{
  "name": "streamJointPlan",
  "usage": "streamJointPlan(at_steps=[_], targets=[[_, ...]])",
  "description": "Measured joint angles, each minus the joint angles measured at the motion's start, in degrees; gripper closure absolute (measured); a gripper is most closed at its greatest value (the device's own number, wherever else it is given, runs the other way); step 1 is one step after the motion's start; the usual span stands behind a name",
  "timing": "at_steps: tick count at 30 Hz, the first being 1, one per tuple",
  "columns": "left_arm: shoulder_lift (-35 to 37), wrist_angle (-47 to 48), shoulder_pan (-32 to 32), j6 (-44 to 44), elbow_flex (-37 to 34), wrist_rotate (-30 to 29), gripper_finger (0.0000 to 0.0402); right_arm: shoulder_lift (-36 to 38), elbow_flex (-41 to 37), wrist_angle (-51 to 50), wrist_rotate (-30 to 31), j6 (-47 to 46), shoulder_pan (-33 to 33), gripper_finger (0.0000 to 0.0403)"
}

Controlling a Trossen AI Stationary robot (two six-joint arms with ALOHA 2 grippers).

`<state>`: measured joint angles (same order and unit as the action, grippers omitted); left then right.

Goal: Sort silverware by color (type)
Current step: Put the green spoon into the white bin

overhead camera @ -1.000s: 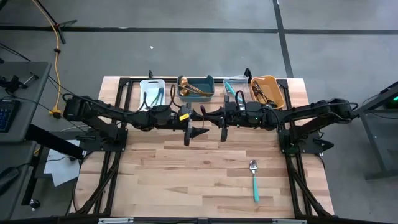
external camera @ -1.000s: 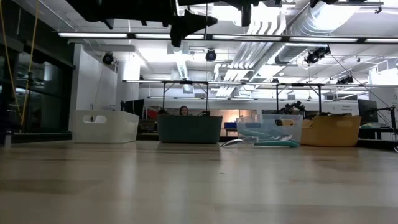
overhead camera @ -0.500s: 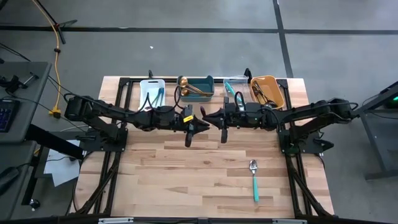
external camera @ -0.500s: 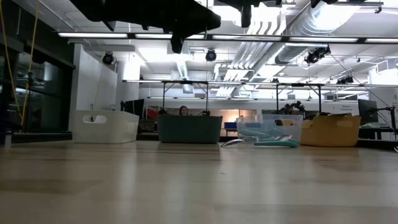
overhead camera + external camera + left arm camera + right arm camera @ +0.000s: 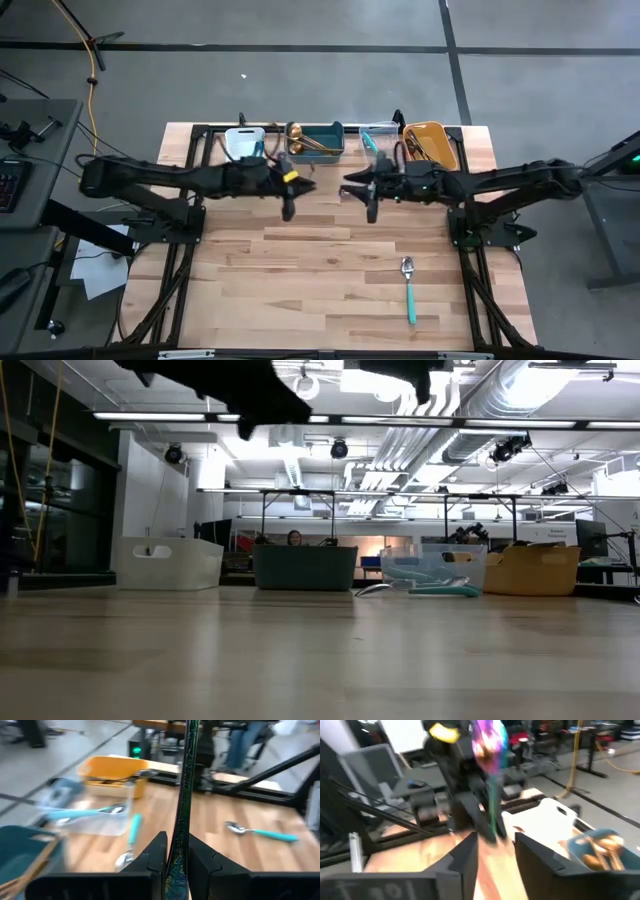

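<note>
Left gripper (image 5: 175, 862) is up over the desk (image 5: 300, 290) centre-rear, at about 11 o'clock from desk centre. Its fingers (image 5: 152, 857) are clamped on the handle of an iridescent utensil (image 5: 181, 805), which stands up straight between them in the left wrist view. From the right wrist view the same utensil's purple-pink head shows above that gripper.

Right gripper (image 5: 372, 196) hangs just across from it, at about 1 o'clock from desk centre, apart from the left one. Its fingers (image 5: 465, 855) stand parted with nothing between them.

Four bins line the rear edge, 12 o'clock side:
- white bin (image 5: 240, 139), leftmost, with teal-handled utensils in it, partly hidden by the left arm
- teal bin (image 5: 330, 130) with gold spoons (image 5: 300, 140)
- clear bin (image 5: 384, 130) with teal-handled pieces (image 5: 368, 142)
- orange bin (image 5: 446, 140), rightmost, with dark pieces (image 5: 422, 146) inside

One teal-handled spoon (image 5: 409, 290) lies alone on the desk at about 4 o'clock from centre, bowl toward the rear, well apart from both grippers.

Low view: both arms are only dark shapes at the top edge; the bins sit in a row at the far side of the desk.
</note>
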<state>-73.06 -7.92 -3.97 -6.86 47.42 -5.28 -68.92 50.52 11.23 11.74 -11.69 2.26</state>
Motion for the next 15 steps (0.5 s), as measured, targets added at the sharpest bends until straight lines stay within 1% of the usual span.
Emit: streamJointPlan(at_steps=[3, 4, 6, 10, 12, 15], targets=[[6.0, 5.9, -1.1, 1.1, 0.0, -3.2, 0.0368, 3.6, 0.0, -7.1, 2.4, 0.1, 0.0, 0.0256], [8.1, 6.6, -1.4, 1.6, -0.4, -4.4, 0.0368, 4.6, 0.0, -8.7, 3.1, -0.1, 0.0, 0.0247], [12.7, 6.2, -1.7, 1.9, -2.7, -6.9, 0.0368, 6.2, 0.0, -13.0, 3.5, -0.5, 0.0, 0.0232], [22.6, 5.1, -1.7, -0.5, -9.1, -11.9, 0.0368, 7.6, 0.0, -17.1, 3.5, -1.9, 0.0, 0.0215], [27.5, 4.8, -1.7, -2.0, -12.2, -12.2, 0.0368, 7.6, 0.0, -17.5, 3.5, -2.4, 0.0, 0.0213], [32.7, 4.6, -1.6, -3.5, -15.0, -12.2, 0.0368, 7.4, 0.0, -17.5, 3.5, -2.3, 0.0, 0.0213]])
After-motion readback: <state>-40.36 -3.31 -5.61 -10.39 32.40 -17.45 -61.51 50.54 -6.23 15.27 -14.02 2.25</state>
